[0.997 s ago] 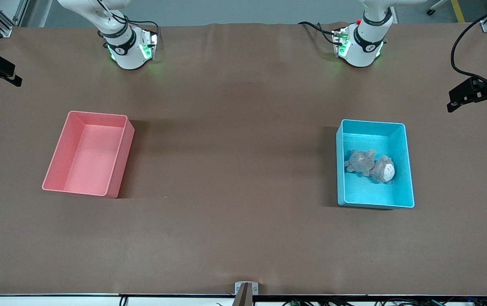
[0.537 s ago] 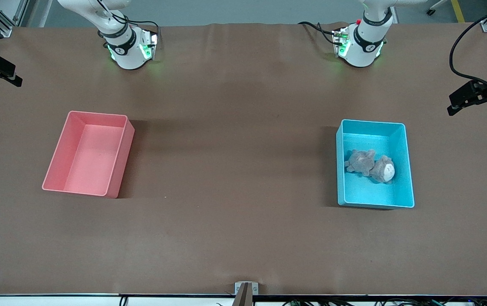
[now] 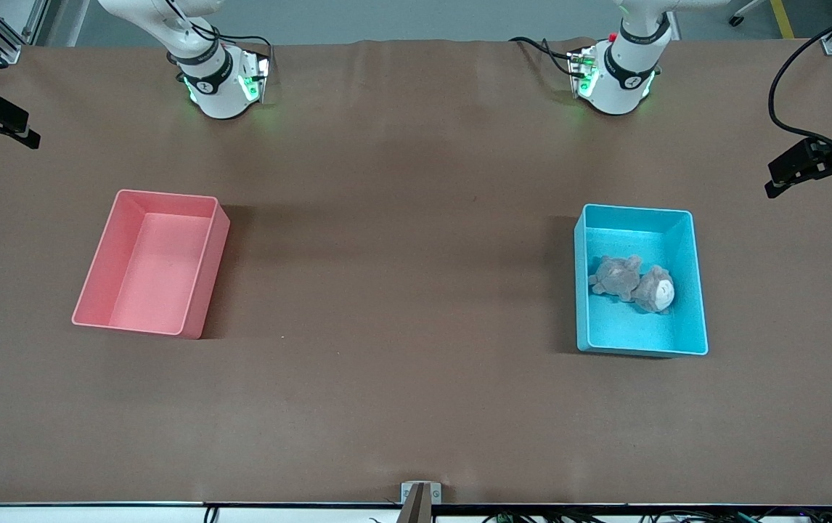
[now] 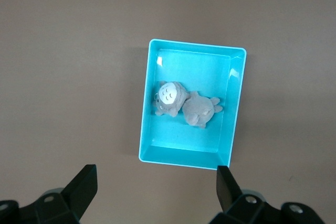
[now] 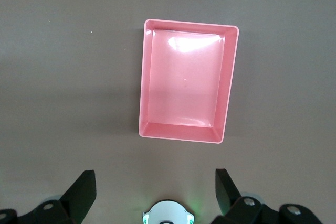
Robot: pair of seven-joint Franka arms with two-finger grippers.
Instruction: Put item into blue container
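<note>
The blue container [image 3: 700, 290] stands toward the left arm's end of the table, and two grey plush toys lie inside it. The left wrist view looks straight down on the blue container [image 4: 144, 129] and the plush toys [image 4: 184, 106]. My left gripper [image 3: 772, 178] hangs high over the table's edge at its own end, apart from the container. In its wrist view the left gripper [image 4: 155, 179] is open and holds nothing. My right gripper [image 3: 6, 120] waits high over the table's edge at its own end. The right gripper [image 5: 154, 182] is open and holds nothing.
A pink bin [image 3: 202, 276] of the same shape stands toward the right arm's end, with nothing in it; the right wrist view shows the pink bin [image 5: 231, 87] from above. The arms' bases [image 3: 223, 87] stand along the table's edge farthest from the front camera.
The left gripper has drifted slightly outward toward the table's edge at its own end. The toys and both bins have not moved.
</note>
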